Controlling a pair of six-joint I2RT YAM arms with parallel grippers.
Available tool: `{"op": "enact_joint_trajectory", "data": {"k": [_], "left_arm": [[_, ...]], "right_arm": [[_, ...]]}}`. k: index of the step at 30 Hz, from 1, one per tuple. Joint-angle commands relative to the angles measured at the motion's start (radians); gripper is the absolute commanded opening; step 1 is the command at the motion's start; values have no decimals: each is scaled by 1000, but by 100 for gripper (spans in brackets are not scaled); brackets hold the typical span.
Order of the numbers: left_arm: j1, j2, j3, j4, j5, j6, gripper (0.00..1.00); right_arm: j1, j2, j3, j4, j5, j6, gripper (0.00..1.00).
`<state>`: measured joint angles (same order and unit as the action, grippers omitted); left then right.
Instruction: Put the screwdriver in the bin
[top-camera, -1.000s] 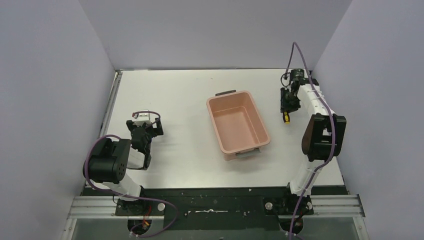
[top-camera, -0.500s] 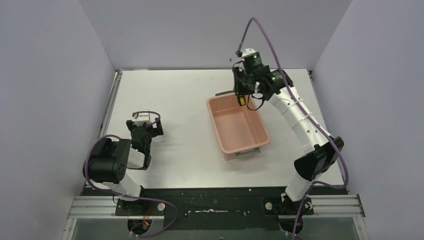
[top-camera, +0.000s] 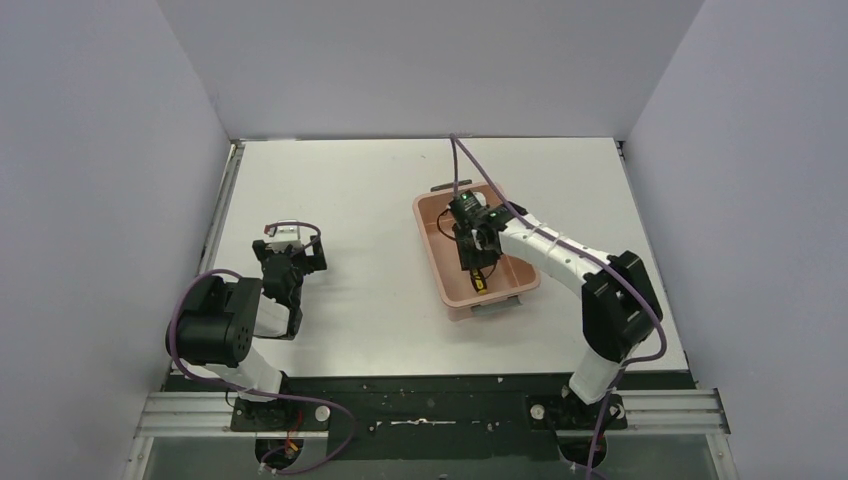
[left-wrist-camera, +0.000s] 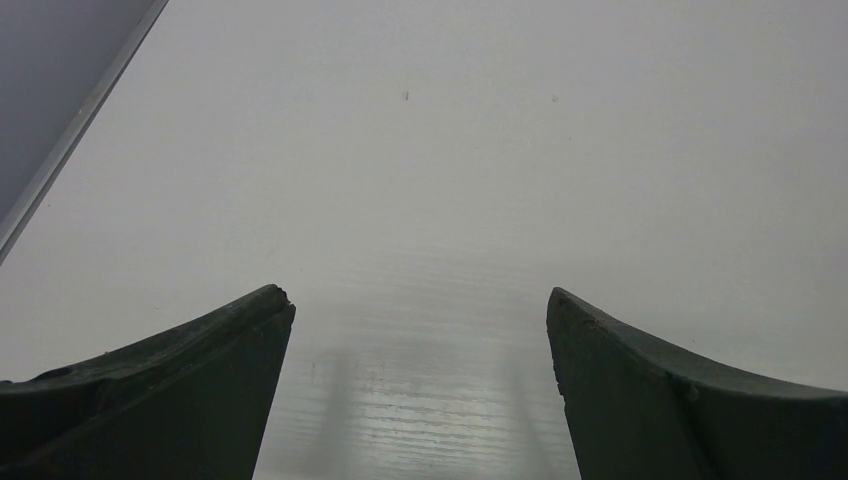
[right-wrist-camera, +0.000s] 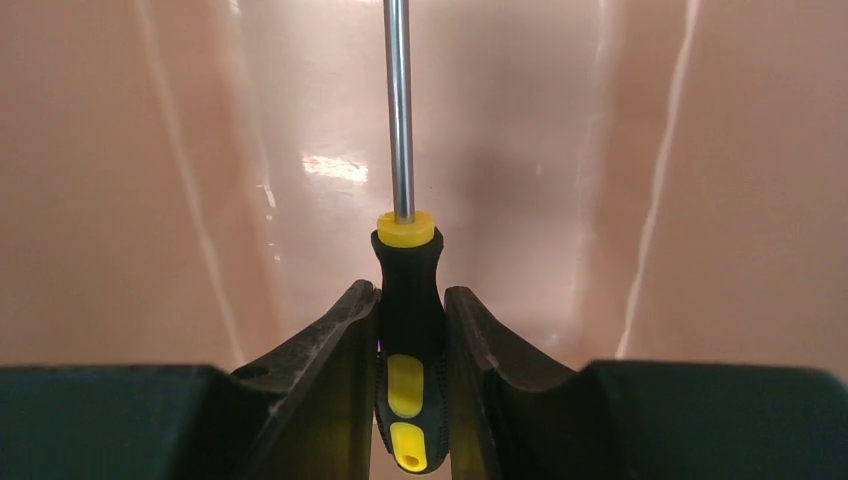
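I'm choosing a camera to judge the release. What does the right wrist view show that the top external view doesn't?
Only right wrist: the fingers pinching the screwdriver by its black-and-yellow handle, its shaft pointing away over the floor of the bin. Only top external: the bin's whole outline on the table, and the left gripper off to the left. Both: the right gripper holding the screwdriver within the bin's outline.

A white desk (top-camera: 360, 190) is enclosed by pale lavender walls (top-camera: 430, 60) at its left, far and right edges. A thin metal strip (top-camera: 226, 210) is seen along the left edge. The near edge is bordered by a black plate (top-camera: 430, 392) (flecked with white specks) and aluminium rails (top-camera: 190, 415).
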<state>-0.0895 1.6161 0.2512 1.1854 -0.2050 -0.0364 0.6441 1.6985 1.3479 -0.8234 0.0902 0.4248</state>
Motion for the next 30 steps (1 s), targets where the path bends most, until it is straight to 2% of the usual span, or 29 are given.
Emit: {"op": "enact_joint_trajectory", "data": {"k": [1, 4, 8, 11, 23, 24, 26, 30], "left_arm": [[5, -7, 3, 25, 10, 10, 97], [5, -7, 2, 25, 10, 9, 97], [5, -6, 2, 26, 10, 10, 97], [5, -7, 2, 25, 10, 9, 97], [6, -7, 2, 25, 9, 9, 97], [5, -6, 2, 25, 10, 9, 97], [5, -7, 2, 25, 10, 10, 97], [5, -7, 2, 25, 10, 10, 97]], "right_arm": [[9, 27, -92, 194, 35, 52, 0], [10, 72, -123, 223, 56, 60, 13], [8, 91, -129, 237, 64, 61, 35], [8, 80, -104, 218, 74, 61, 46], [25, -83, 86, 68, 168, 2, 56], [25, -104, 101, 73, 176, -16, 66], [23, -145, 116, 96, 182, -62, 98], [0, -207, 164, 107, 222, -128, 100]]}}
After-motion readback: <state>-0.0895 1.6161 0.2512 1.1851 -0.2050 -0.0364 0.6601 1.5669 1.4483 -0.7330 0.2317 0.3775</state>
